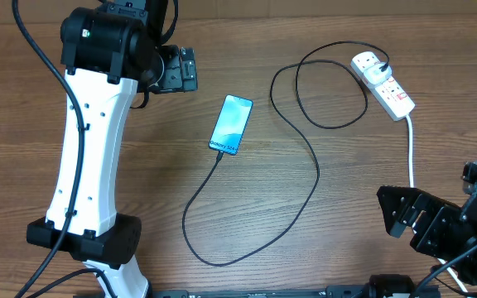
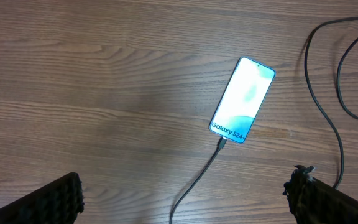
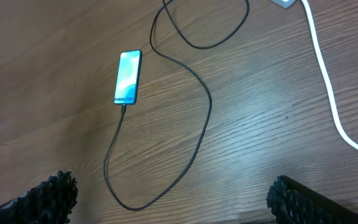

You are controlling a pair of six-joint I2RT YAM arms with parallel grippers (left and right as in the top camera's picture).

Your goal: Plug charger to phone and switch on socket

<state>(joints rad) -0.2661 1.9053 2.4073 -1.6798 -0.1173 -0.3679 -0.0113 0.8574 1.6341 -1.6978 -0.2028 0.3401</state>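
Observation:
The phone [image 1: 231, 124] lies flat mid-table with its blue screen lit; it also shows as the phone [image 2: 242, 101] and the phone [image 3: 128, 77]. The charger cable [image 1: 316, 170] meets the phone's lower short edge, loops toward the front, then curls back to the far end of the white socket strip [image 1: 385, 84] at the back right. My left gripper [image 1: 182, 69] hovers open left of the phone, nothing between its fingers [image 2: 64, 194]. My right gripper [image 1: 402, 213] hangs open near the front right, well short of the socket.
The strip's thick white lead [image 1: 411, 153] runs from the socket toward the right arm and crosses the right wrist view as the lead [image 3: 325, 93]. The left arm's white column [image 1: 89, 157] stands at the table's left. Bare wood lies between the cable loops.

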